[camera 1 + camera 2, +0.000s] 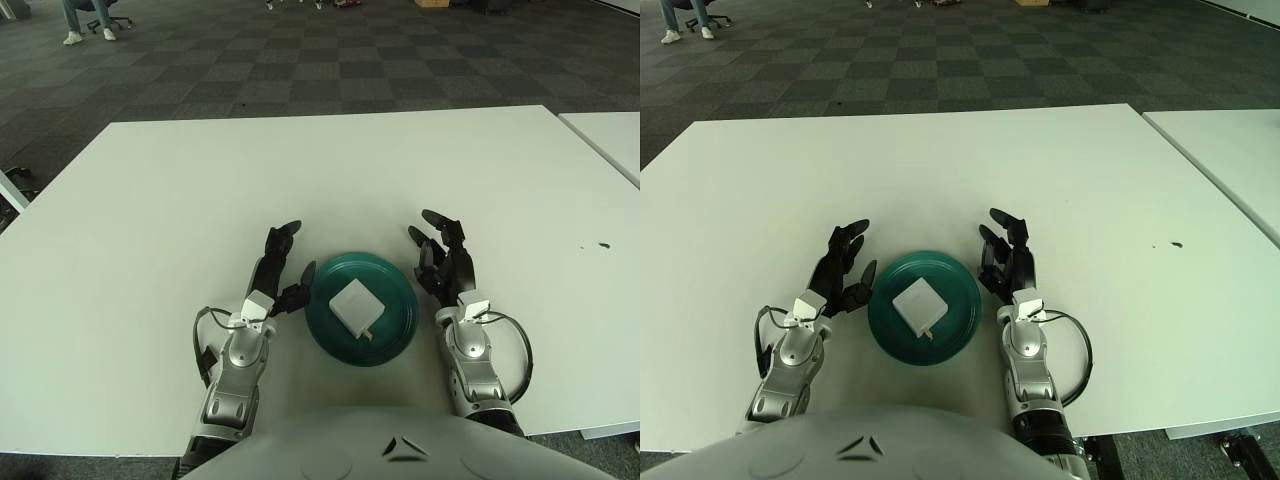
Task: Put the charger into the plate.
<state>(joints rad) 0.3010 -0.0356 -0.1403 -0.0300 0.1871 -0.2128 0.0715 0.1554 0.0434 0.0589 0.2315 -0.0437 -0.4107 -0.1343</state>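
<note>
A white square charger [354, 306] lies inside the dark green plate [393, 287] on the white table, near the front edge. My left hand [282, 270] shows just left of the plate, fingers spread and holding nothing. My right hand [440, 252] shows just right of the plate, fingers spread and holding nothing. Neither hand touches the charger.
The white table [200, 190] stretches wide behind and to both sides of the plate. A second white table [610, 135] stands at the right edge. Small dark specks [600, 244] mark the table at the right. Checkered carpet lies beyond.
</note>
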